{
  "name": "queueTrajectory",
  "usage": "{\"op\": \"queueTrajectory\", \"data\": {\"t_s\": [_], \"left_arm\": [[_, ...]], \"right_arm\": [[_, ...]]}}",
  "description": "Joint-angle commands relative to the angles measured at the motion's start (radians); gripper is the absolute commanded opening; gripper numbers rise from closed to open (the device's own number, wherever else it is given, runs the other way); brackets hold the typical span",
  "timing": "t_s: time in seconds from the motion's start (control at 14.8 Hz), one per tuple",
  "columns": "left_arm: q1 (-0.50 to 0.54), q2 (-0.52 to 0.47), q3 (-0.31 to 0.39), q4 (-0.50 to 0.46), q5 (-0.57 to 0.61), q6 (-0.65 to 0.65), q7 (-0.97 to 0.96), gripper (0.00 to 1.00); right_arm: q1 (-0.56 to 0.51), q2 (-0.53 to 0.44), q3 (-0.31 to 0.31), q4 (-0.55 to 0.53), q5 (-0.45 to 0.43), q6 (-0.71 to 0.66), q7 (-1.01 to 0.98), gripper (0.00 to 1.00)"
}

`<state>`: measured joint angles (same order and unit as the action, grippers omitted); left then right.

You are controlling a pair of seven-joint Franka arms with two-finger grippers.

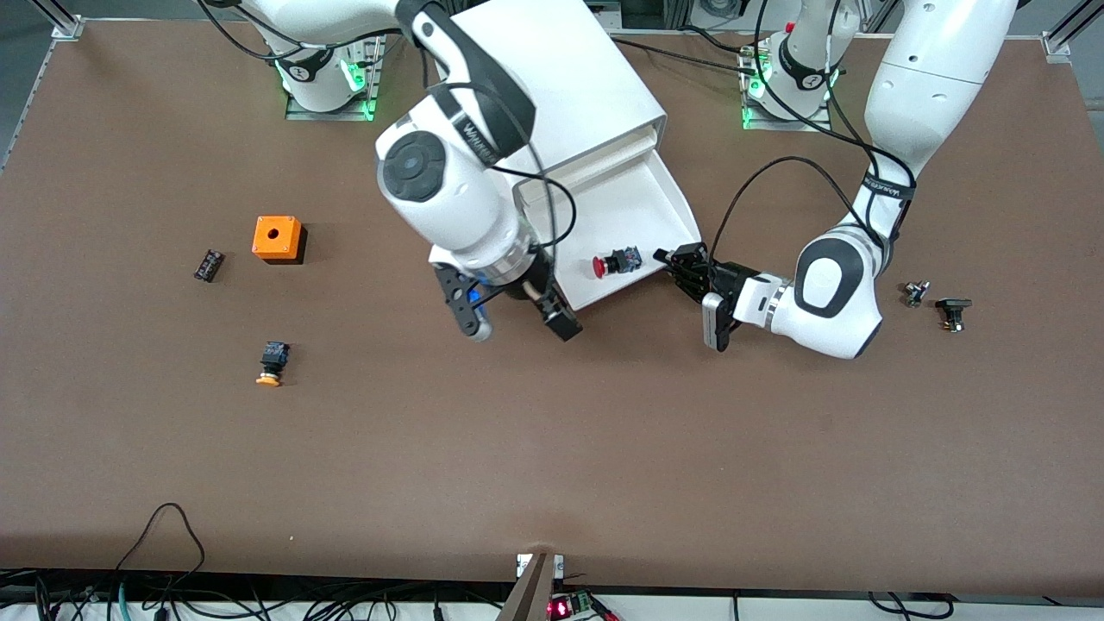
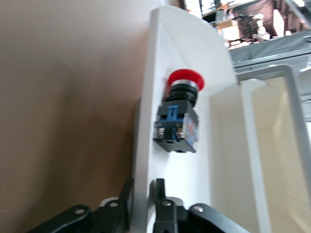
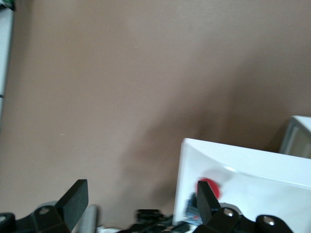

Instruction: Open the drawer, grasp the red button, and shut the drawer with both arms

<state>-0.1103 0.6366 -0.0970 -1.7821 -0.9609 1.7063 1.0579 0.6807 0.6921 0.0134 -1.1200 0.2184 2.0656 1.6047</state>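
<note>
The button (image 1: 617, 262), a small push button with a round red mushroom cap on a black-and-blue blocky body, lies on its side on the floor of the white plastic drawer (image 1: 642, 194), which stands pulled out of the white cabinet (image 1: 552, 78). It rests near the drawer's front edge, toward the corner at the left arm's end of the table.

The left gripper (image 1: 675, 269) sits at that corner, its black fingers (image 2: 158, 191) straddling the drawer's front wall, one outside and one inside, with only a narrow gap between them; whether they press the wall I cannot tell. From these jaws the button lies just ahead, along the inside of the wall, near but not touching. Its blocky body faces the left jaws and its red cap points away from them, toward the right gripper.

The right gripper (image 1: 515, 317) hangs over the drawer's front edge at the corner toward the right arm's end, jaws spread wide and empty, one finger over the table and one over the drawer floor. The cap points roughly at these jaws.

The button's long axis runs nearly parallel to the front wall, cap to body. The left gripper looks nearer, but the right one, already spread, seems better placed to grab: it would need to come down across that axis.
</note>
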Motion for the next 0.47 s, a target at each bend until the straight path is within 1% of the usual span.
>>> {"op": "queueTrajectory", "data": {"t_s": [0.0, 0.14, 0.2, 0.41], "left_arm": [[0.001, 0.026, 0.008, 0.052, 0.044, 0.03, -0.016, 1.0], [0.024, 0.023, 0.01, 0.081, 0.044, -0.066, -0.053, 1.0], [0.037, 0.022, 0.011, 0.102, 0.05, -0.117, -0.105, 1.0], [0.043, -0.015, 0.013, 0.179, 0.166, -0.217, -0.287, 1.0]], "right_arm": [[0.062, 0.038, -0.01, 0.061, -0.091, -0.083, 0.015, 0.99], [0.108, 0.07, -0.012, 0.091, -0.122, -0.101, 0.03, 0.99], [0.126, 0.093, -0.012, 0.106, -0.125, -0.093, 0.082, 0.99], [0.152, 0.141, -0.012, 0.134, -0.139, -0.071, 0.153, 0.99]]}}
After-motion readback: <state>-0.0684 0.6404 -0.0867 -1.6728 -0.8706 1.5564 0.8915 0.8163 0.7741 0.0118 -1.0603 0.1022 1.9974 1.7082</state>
